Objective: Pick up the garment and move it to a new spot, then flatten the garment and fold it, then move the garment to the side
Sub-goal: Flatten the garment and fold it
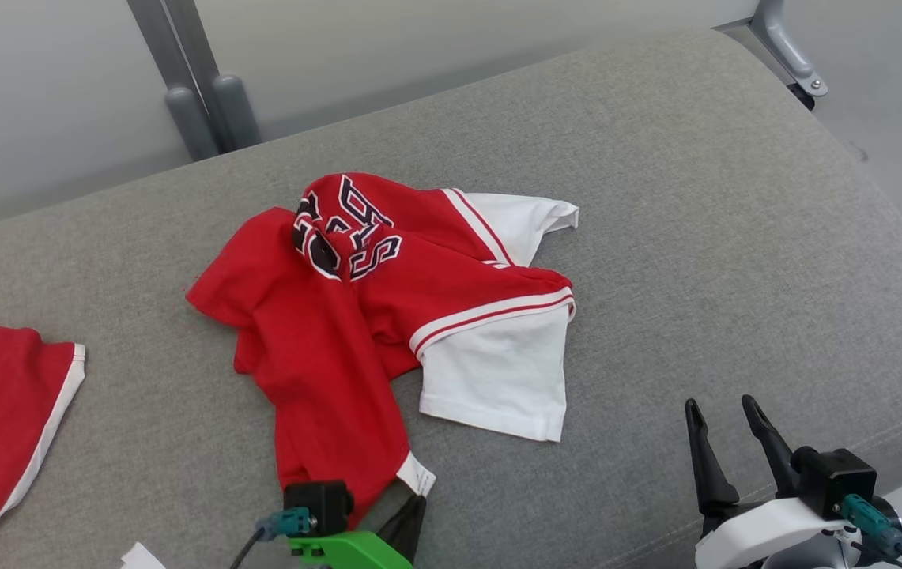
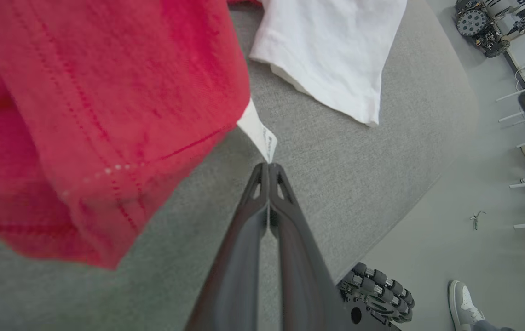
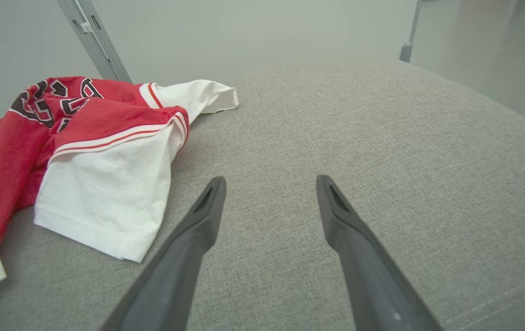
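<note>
Maybe left fingers (image 2: pixel 262 171), shut on just the label (image 2: pixel 257 131) tip, drop the shirt (image 2: pixel 83 115) w/ a tug; right fingers (image 3: pixel 198 234) wide.

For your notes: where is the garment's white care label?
Head view, lower centre: the care label hangs off the garment's near corner, its tip at the shut left gripper's fingertips.

A robotics lab — machine parts (image 2: pixel 481 25) on a bare grey floor (image 2: pixel 446 248).

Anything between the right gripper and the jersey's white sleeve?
Nothing: only bare grey cushion separates the right gripper from the white sleeve, clearest in the right wrist view.
</note>
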